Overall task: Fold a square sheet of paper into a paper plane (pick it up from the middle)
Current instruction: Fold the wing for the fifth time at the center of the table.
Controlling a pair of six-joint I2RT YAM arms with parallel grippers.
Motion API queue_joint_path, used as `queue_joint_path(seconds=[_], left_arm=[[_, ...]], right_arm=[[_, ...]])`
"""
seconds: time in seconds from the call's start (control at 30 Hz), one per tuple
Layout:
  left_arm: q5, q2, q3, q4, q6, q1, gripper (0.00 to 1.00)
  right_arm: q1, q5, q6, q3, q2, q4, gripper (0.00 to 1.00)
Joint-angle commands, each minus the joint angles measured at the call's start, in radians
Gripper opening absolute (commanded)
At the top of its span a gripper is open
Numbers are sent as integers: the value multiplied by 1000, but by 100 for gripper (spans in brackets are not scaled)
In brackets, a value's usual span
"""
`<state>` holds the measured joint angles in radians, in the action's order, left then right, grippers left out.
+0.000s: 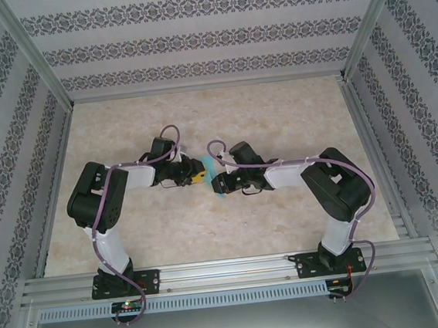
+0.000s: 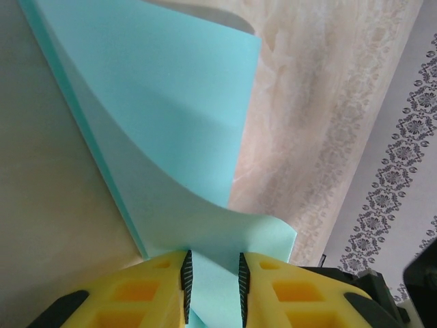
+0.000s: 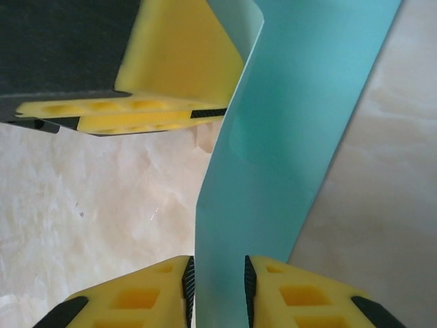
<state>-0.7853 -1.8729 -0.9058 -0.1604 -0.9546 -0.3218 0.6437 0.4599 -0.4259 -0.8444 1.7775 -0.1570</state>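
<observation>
Walls (image 1: 207, 37): pale wallpaper with dark floral bands, on three sides.
Table top (image 1: 287, 227): beige, marbled, matte.
Frame (image 1: 229, 270): silver metal rails along edges, posts at corners.
Light: soft, even.

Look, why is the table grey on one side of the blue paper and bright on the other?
Right wrist view: the turquoise paper probably blocks the light, so the table right of it lies in soft grey shade, the left part bright. Left wrist view: the shade falls left of the paper. Top view: even light, no glare.
</observation>
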Motion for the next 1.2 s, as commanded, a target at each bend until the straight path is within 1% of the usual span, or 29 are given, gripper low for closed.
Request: queue_joint_path(seconds=[0.0,0.27,0.37,0.47,0.67,0.9,1.07,1.17], left_arm=[[-8,-20,-20,-8,6,-13,28],[-9,-19,-22,4,11,-13,28],[-8,-17,-22,8,11,-13,28],[-10,-13,-23,10,12,-13,28],[-16,13,-15,7,12,-14,28],[-32,31,2,-11,10,-15,30],[-40,36,9,-25,6,-15,30],[-23,64,26,-24,12,-17,30]], right_arm=[[22,-51,34,-31,-27,68,27],[41,-98,65,-62,12,111,21],[46,-107,74,-65,13,120,16],[48,-99,80,-63,13,119,14],[45,-39,68,-50,43,83,9],[34,20,15,-20,61,-8,9],[18,40,-7,-6,60,-25,9],[4,46,-16,14,43,-33,10]])
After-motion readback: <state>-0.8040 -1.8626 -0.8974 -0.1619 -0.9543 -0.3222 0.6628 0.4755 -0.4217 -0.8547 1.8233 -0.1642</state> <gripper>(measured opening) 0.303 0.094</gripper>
